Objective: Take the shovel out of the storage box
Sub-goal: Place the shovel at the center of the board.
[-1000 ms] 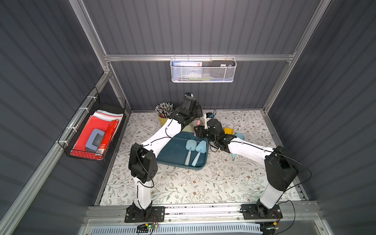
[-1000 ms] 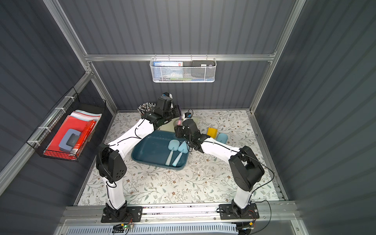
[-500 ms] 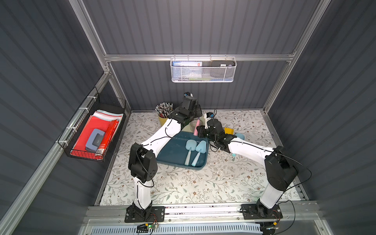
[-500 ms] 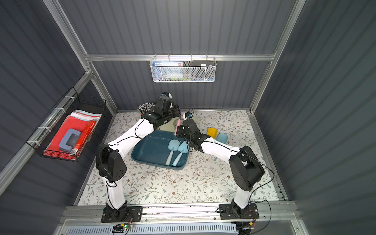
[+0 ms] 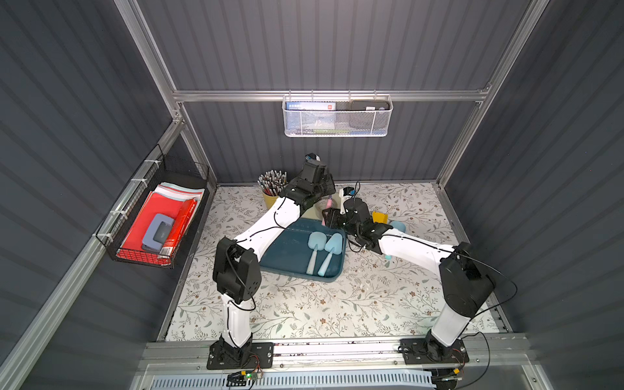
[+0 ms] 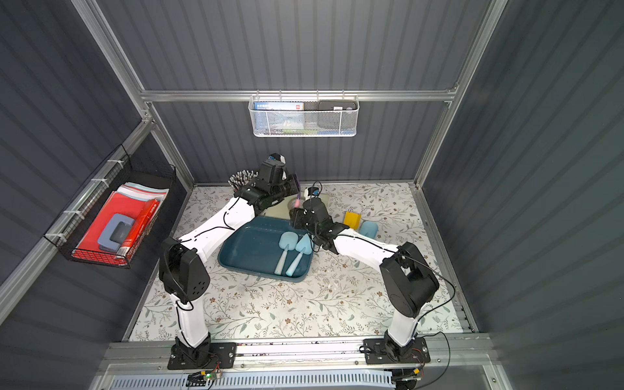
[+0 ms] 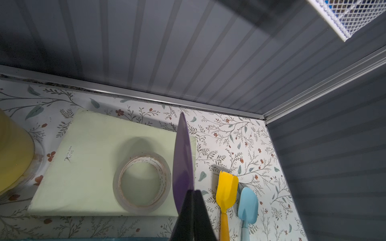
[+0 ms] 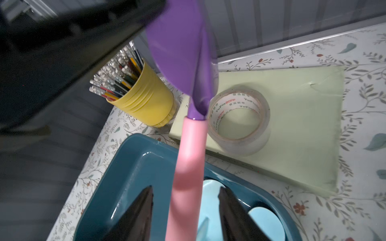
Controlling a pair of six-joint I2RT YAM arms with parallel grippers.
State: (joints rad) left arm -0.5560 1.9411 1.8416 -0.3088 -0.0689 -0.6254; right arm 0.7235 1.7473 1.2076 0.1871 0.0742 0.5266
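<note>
A purple-bladed, pink-handled plastic shovel (image 8: pixel 189 167) is held up at the 1 o'clock corner of the shallow dark teal plastic storage box (image 5: pixel 288 248).
The left fingers (image 7: pixel 184 217) are clamped on the purple blade, keeping the shovel clear of the floral-patterned counter (image 5: pixel 337 304). The pink handle slants down over the box's far rim. The right fingers (image 8: pixel 135 215) stand apart on either side of that handle, with a gap on each side. Two pale blue plastic shovels (image 6: pixel 287 241) lie in the box's 3 o'clock half.
</note>
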